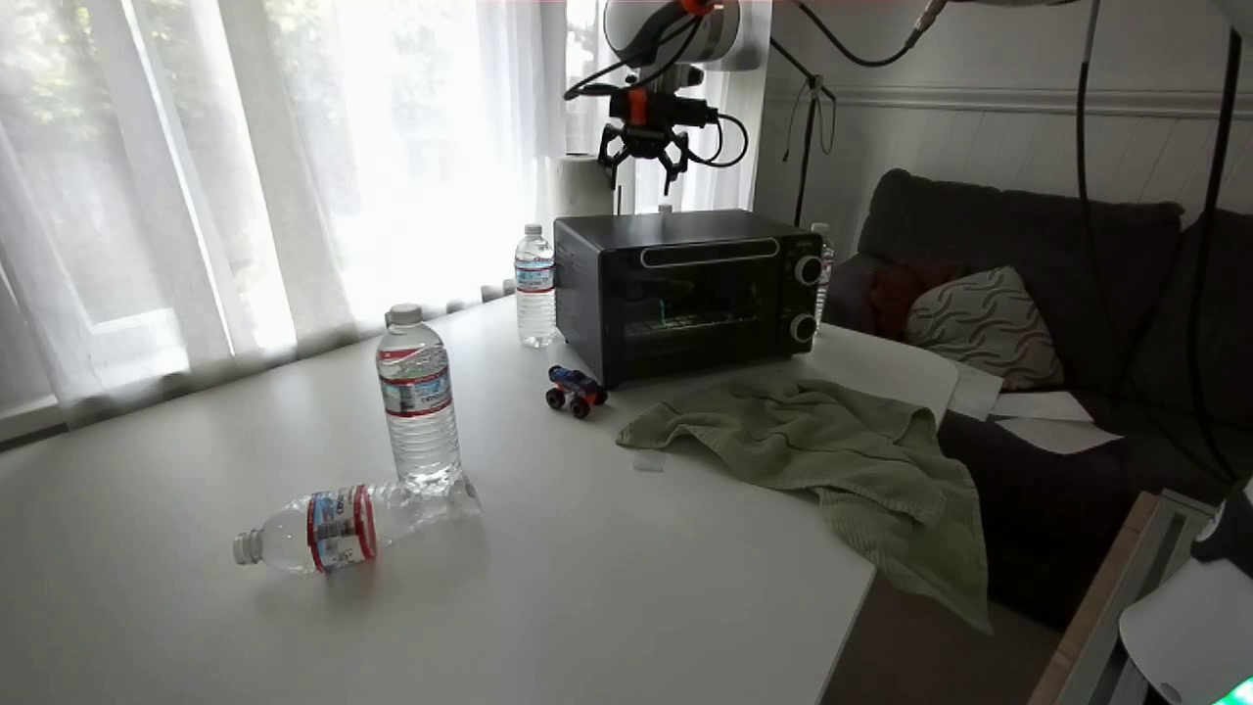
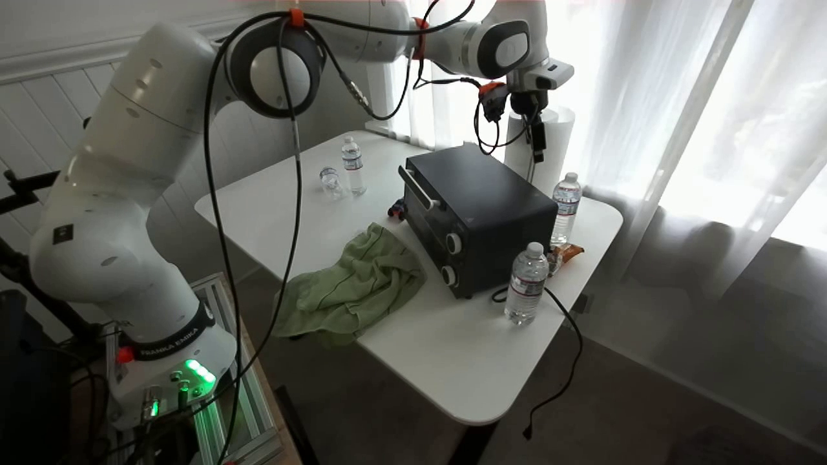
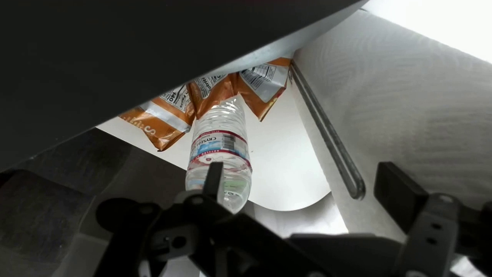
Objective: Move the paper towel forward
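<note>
The paper towel is a tall white roll that stands behind the black oven, by the window. It shows in both exterior views [image 1: 580, 186] [image 2: 557, 148], with its lower part hidden by the oven, and fills the right of the wrist view [image 3: 423, 104]. A thin metal rod [image 3: 326, 130] runs alongside the roll. My gripper [image 1: 642, 178] is open and points down near the top of the roll; it also shows in an exterior view [image 2: 537, 152]. In the wrist view my gripper [image 3: 305, 181] has the rod between its spread fingers, and one finger overlaps the roll. Contact cannot be told.
The black oven [image 1: 685, 294] stands right beside the roll. Water bottles stand at the oven's sides [image 1: 534, 289] [image 2: 526, 284], one close below my gripper [image 3: 221, 150]. Orange snack bags [image 3: 165, 119] lie behind the oven. A green cloth [image 1: 812, 441] and toy truck [image 1: 576, 392] lie in front.
</note>
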{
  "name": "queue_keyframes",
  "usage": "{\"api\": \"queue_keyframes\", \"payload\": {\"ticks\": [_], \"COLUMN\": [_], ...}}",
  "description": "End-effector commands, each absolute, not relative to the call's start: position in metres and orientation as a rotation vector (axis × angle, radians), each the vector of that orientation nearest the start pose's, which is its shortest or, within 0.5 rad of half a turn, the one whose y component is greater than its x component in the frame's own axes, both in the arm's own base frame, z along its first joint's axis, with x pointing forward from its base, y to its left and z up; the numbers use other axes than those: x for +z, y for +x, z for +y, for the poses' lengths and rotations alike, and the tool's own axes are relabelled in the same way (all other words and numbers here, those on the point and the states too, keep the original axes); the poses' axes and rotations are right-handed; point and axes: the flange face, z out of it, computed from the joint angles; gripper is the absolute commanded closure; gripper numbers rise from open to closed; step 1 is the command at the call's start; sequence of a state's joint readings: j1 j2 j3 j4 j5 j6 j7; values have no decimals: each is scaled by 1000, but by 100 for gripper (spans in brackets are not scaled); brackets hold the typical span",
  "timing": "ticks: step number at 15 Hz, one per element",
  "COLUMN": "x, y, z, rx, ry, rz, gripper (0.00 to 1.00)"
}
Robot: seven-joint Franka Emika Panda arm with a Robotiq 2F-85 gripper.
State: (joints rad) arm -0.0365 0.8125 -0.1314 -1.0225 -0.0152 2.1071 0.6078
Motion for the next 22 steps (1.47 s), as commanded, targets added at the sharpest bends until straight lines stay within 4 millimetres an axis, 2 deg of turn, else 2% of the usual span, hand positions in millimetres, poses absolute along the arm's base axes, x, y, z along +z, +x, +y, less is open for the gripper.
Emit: {"api": "queue_keyframes", "payload": {"ticks": [1,2,3,5,9,11,12,13,14,15,17,19,20,22], "x": [389,389,389,389,382,380,378,377,375,372,367,361,360,362], "y": [794,795,795,796,798,800,802,803,805,807,809,809,809,808], "z": [-103,-104,-104,-105,-106,-105,-105,-105,-105,-107,-111,-113,-113,-112], "rx": [-490,-502,-517,-528,-542,-560,-582,-599,-624,-644,-678,-680,-671,-654], "ry": [-2903,-2896,-2895,-2888,-2888,-2887,-2882,-2877,-2879,-2879,-2878,-2872,-2872,-2867], "rz": [1122,1124,1119,1117,1079,1032,993,970,941,919,875,860,859,853], "gripper": [0,1,22,30,58,56,63,54,41,45,34,59,62,77]}}
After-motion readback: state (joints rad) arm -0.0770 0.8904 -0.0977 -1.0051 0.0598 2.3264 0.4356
